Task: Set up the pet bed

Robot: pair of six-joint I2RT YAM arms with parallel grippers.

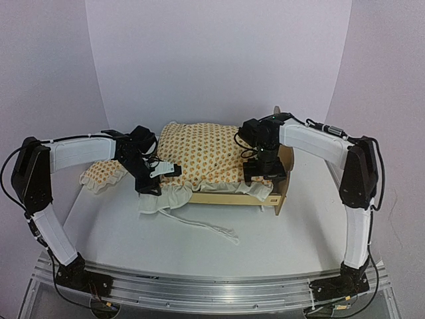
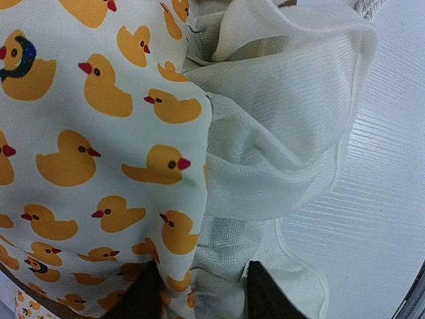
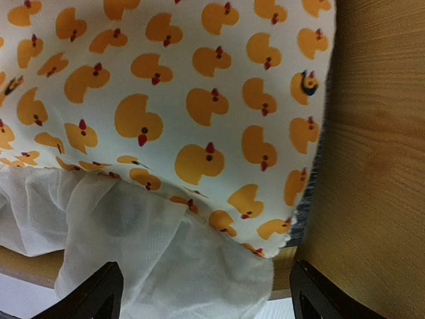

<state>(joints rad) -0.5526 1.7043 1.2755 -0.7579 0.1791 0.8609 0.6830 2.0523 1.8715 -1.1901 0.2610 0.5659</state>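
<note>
The pet bed (image 1: pixel 229 197) is a light plywood frame with its headboard (image 1: pixel 287 158) at the right. A cream mattress cushion (image 1: pixel 199 149) printed with orange ducks lies over it and its ruffle hangs over the front rail. My left gripper (image 1: pixel 154 179) is at the cushion's near left corner. In the left wrist view its fingers (image 2: pixel 138 300) press on bunched duck fabric and white ruffle (image 2: pixel 279 113) from both sides. My right gripper (image 1: pixel 260 178) hovers open over the cushion's near right corner, next to the headboard (image 3: pixel 372 133). Its fingers (image 3: pixel 99 296) stand wide apart with nothing gripped.
A small ruffled duck pillow (image 1: pixel 103 174) lies on the table behind my left arm. The cushion's white ties (image 1: pixel 206 227) trail across the table in front of the bed. Dark grey-blue base fabric (image 3: pixel 302 219) shows at the cushion's corner.
</note>
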